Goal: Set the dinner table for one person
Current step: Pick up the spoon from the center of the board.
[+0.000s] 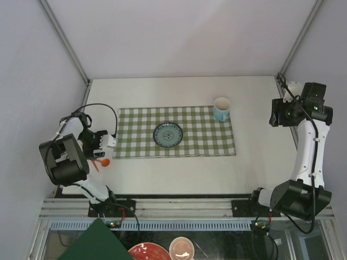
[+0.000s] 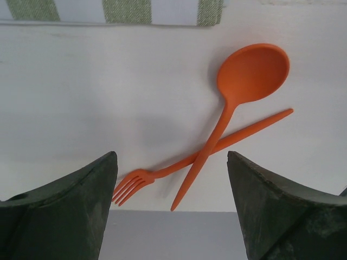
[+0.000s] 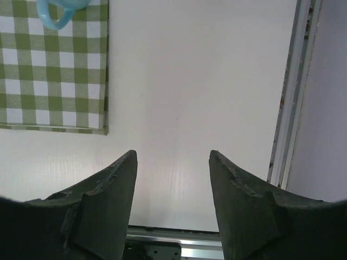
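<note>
1. The left gripper [image 2: 171,157] stands wide open with nothing between its dark fingers [image 2: 70,211]; it hovers low over the left part of the dinner table [image 1: 162,92], pointing down at the bare top.
2. Just beyond its fingertips in the left wrist view lie an orange spoon [image 2: 252,73] and an orange fork [image 2: 255,127], crossed like an X. The spoon's handle lies over the fork's handle. The spoon's bowl is towards the cloth and the fork's tines are near the left finger.
3. Both utensils rest on the bare tabletop, just off the near left corner of the green-and-white checked cloth [image 1: 200,135], without touching it.
4. The right gripper [image 3: 172,153] has its jaws apart at a middling width and holds nothing. It is raised over the right side of the table, near the metal frame edge, well apart from the utensils.
5. The dinner table fills the middle of the top view as a large off-white rectangle, with the arm bases along its near edge and pale walls on the other three sides.
6. The cloth lies flat across the centre of the table, its long side running left to right.
7. A small blue-patterned plate [image 1: 167,134] sits on the middle of the cloth.
8. A light blue cup [image 1: 221,109] stands upright on the cloth's far right corner. In the right wrist view only its handle and base show at the top edge.
9. Below the near rail, off the tabletop, there is a dark green sheet [image 1: 92,244], a red bowl [image 1: 146,252] and a pinkish bowl [image 1: 181,248].
</note>
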